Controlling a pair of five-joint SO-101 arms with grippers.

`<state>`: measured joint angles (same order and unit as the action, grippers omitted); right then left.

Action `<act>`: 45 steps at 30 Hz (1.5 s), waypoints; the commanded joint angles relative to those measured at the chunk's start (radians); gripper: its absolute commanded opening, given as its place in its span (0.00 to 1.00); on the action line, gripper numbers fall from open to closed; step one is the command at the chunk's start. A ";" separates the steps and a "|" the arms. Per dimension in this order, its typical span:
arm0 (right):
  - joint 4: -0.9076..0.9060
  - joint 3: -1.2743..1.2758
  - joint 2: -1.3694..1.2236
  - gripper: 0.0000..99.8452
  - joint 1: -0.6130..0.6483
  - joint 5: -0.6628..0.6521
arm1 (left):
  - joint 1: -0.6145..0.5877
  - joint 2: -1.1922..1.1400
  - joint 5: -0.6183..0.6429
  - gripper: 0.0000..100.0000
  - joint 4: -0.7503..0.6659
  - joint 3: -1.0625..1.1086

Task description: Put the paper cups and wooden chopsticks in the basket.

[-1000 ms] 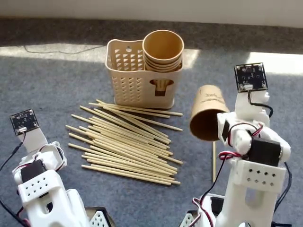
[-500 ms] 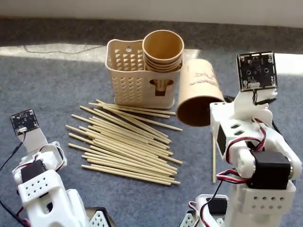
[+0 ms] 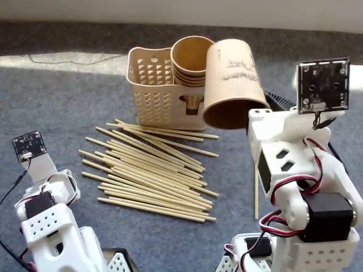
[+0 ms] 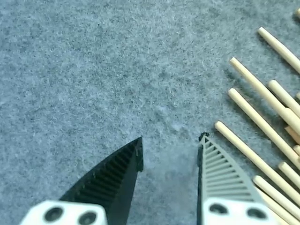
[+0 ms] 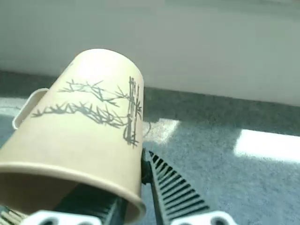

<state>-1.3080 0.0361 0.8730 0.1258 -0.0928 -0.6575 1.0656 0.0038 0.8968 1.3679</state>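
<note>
High view: the paper cup (image 3: 232, 85), tilted mouth-down, hangs just beside the stacked cups (image 3: 193, 56) in the basket (image 3: 148, 96), pinched at its rim by the right gripper (image 5: 140, 173). Chopsticks (image 3: 150, 173) lie on the carpet (image 3: 68, 102); the left gripper (image 4: 171, 145), spread, hovers by their ends.

The floor covering (image 3: 74, 96) is grey carpet-like cloth, matt, with a short fuzzy nap. The basket (image 3: 148, 96) looks like cream plastic, smooth with a faint sheen, its walls perforated. The paper cup (image 5: 89, 136) is tan paper, matt and smooth, printed with a dark bamboo drawing; the stacked cups (image 3: 190, 56) share the same matt paper. The chopsticks (image 3: 147, 170) are pale bare wood, smooth and unglossed. The left gripper (image 4: 171, 138) has ribbed matt plastic fingers, one black and one grey; the right gripper (image 5: 140, 173) shows a like grey ribbed finger. The arm housings (image 3: 306, 170) are white matt plastic.
</note>
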 commanded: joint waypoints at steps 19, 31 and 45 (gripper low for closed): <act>0.349 0.101 -0.248 0.01 0.156 0.064 | 0.021 0.005 0.003 0.19 -0.014 -0.047; 0.358 0.081 -0.277 0.20 0.157 0.066 | 0.021 0.005 0.003 0.20 -0.014 -0.047; 0.483 0.056 -0.277 0.20 0.173 0.169 | 0.021 0.005 0.003 0.20 -0.014 -0.047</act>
<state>-0.8600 0.1450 0.5831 0.2746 0.0637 -0.6575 1.0656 0.0038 0.8968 1.3679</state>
